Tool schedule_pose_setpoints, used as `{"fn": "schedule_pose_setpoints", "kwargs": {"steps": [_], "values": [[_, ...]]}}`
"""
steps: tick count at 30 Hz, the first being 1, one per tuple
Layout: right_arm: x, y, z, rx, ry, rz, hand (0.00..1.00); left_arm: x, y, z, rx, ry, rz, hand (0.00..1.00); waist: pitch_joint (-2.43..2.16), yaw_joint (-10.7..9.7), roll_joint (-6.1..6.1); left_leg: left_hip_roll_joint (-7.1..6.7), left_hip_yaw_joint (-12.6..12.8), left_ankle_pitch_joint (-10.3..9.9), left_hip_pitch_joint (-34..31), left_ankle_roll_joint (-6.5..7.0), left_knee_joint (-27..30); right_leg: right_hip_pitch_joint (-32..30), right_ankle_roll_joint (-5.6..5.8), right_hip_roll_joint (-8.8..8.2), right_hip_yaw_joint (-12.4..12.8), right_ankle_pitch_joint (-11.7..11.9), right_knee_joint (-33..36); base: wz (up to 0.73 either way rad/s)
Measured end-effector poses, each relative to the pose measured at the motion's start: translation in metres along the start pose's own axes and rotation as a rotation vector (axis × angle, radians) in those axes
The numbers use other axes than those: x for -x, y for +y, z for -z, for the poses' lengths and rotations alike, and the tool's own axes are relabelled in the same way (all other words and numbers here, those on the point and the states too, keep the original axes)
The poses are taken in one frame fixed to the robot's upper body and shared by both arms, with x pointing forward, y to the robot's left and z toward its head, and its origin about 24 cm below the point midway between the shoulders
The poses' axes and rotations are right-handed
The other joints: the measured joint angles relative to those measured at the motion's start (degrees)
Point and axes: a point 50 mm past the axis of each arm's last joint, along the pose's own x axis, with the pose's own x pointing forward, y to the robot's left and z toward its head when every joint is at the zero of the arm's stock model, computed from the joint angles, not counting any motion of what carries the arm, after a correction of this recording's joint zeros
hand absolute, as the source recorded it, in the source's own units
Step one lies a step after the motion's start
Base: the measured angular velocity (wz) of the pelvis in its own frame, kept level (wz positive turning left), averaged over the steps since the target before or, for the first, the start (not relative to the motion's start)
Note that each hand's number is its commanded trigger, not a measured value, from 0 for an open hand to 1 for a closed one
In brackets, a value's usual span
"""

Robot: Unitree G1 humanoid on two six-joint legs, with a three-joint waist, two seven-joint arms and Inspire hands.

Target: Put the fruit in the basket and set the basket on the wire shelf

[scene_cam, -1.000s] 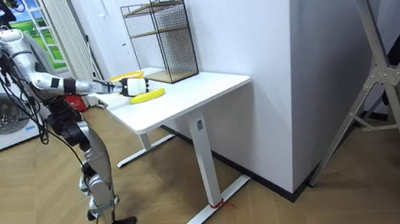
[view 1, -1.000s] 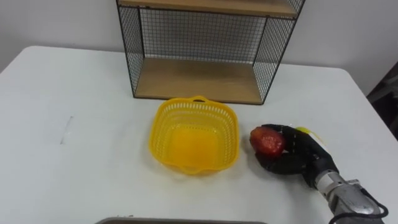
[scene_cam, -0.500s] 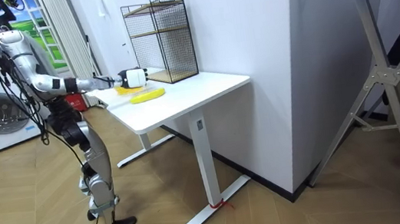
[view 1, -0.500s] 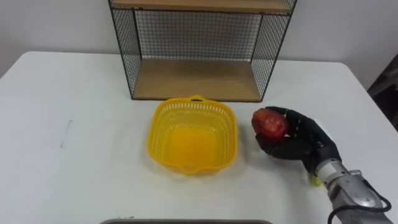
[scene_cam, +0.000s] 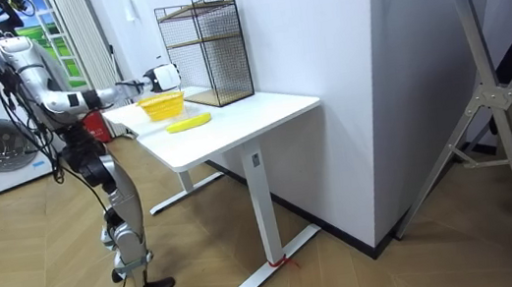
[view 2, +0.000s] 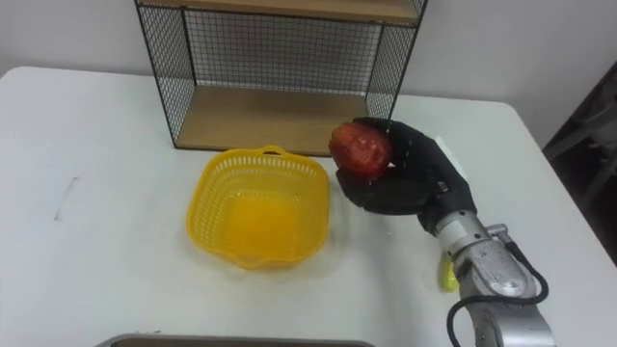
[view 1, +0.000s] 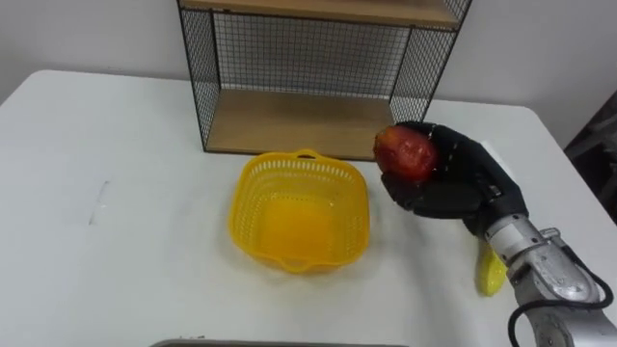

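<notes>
You are looking at the yellow basket [view 1: 301, 210] sitting on the desk [view 1: 116, 193] just in front of the wire shelf [view 1: 308, 77]. A banana [view 1: 492, 273] is lying on the desk to the right, partly hidden under the forearm. Your right robot hand [view 1: 453, 183] is gripping the red fruit [view 1: 405, 152] with its fingers curled round it, holding it up off the desk just beside the basket's right rim and near the shelf's front right corner.
</notes>
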Motion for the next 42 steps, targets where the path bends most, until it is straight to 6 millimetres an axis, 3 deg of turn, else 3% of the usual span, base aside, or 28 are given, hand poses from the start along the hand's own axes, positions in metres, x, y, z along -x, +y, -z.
{"fn": "schedule_pose_setpoints", "kwargs": {"steps": [7,12,18,26,29,34,38,42], "values": [[-0.005,0.005,-0.013,0.124,-0.031,-0.02,1.0,0.0,0.001,0.0,0.003,-0.002,-0.003,0.0,-0.17,0.1,-0.4,0.04,0.3,0.0,0.1,0.01,0.0,-0.3,-0.01,0.0,0.3,0.0,0.3,-0.01],[-0.014,0.013,-0.028,0.194,-0.083,-0.059,1.0,0.0,0.003,-0.001,-0.01,-0.007,-0.003,0.0,0.2,0.6,-0.59,0.05,0.7,0.0,-0.4,0.01,0.2,-0.5,-0.02,-0.05,0.6,0.0,0.9,-0.04],[-0.019,0.02,-0.036,0.286,-0.105,-0.088,1.0,0.0,0.006,-0.003,-0.015,-0.012,-0.008,0.0,0.2,1.6,-0.85,0.05,0.7,0.0,-1.0,0.01,0.5,-1.4,-0.06,-0.06,0.6,0.0,1.0,0.0],[-0.021,0.039,-0.031,0.473,-0.055,-0.202,1.0,-0.002,0.007,-0.013,-0.034,-0.035,-0.007,0.0,-0.11,2.0,-1.21,0.06,0.4,0.0,-2.1,0.01,0.8,-2.2,-0.12,-0.04,0.6,0.1,1.1,0.01],[-0.021,0.039,-0.028,0.499,-0.029,-0.212,1.0,-0.002,0.007,-0.013,-0.041,-0.034,-0.008,0.0,-0.05,2.5,-1.3,0.07,0.2,0.0,-1.8,0.01,0.7,-1.9,-0.11,-0.06,0.4,0.1,1.1,0.0],[-0.022,0.041,-0.028,0.532,-0.024,-0.222,1.0,-0.002,0.011,-0.017,-0.067,-0.045,-0.013,0.0,0.71,3.1,-2.22,0.06,-0.1,0.0,-1.8,0.01,0.6,-1.4,-0.11,-0.2,-0.1,0.1,1.1,0.06],[-0.023,0.049,-0.024,0.545,-0.012,-0.271,1.0,-0.002,0.011,-0.014,-0.068,-0.034,-0.013,0.0,0.71,3.7,-3.21,-0.04,-0.3,0.0,-2.1,0.02,1.0,-1.4,-0.09,-0.26,-0.4,0.1,1.0,0.03],[-0.023,0.056,-0.019,0.548,0.014,-0.321,1.0,-0.002,0.013,-0.016,-0.069,-0.036,-0.016,0.0,0.64,4.1,-3.28,-0.04,-0.7,0.0,-2.5,0.02,1.0,-1.5,-0.09,-0.28,-0.8,0.1,1.0,0.05]]}}
